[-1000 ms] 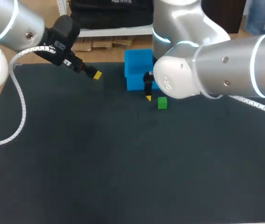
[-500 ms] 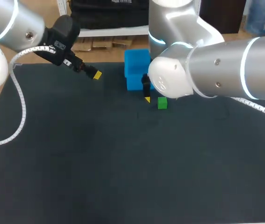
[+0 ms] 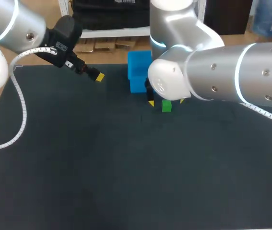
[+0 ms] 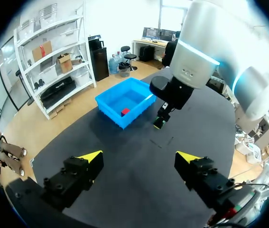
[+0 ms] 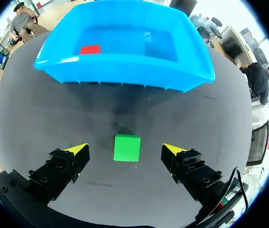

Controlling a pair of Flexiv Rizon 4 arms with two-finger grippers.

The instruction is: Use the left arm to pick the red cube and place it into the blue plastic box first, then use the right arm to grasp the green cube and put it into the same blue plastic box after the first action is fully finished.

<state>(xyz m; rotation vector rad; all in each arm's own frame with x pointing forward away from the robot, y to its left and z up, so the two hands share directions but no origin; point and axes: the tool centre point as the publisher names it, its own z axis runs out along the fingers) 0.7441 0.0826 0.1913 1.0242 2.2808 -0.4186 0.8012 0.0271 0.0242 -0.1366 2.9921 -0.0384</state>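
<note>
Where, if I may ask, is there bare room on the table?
Bare: the table's near half, from the green cube to the near edge; the strip between the left gripper and the blue plastic box. Crowded: the box's front, where the right gripper straddles the cube.

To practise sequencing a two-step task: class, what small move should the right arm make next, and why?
Probably lower the right gripper until its open fingers flank the green cube. The red cube already lies in the blue box, so step one looks done, and the green cube sits centred between them.
</note>
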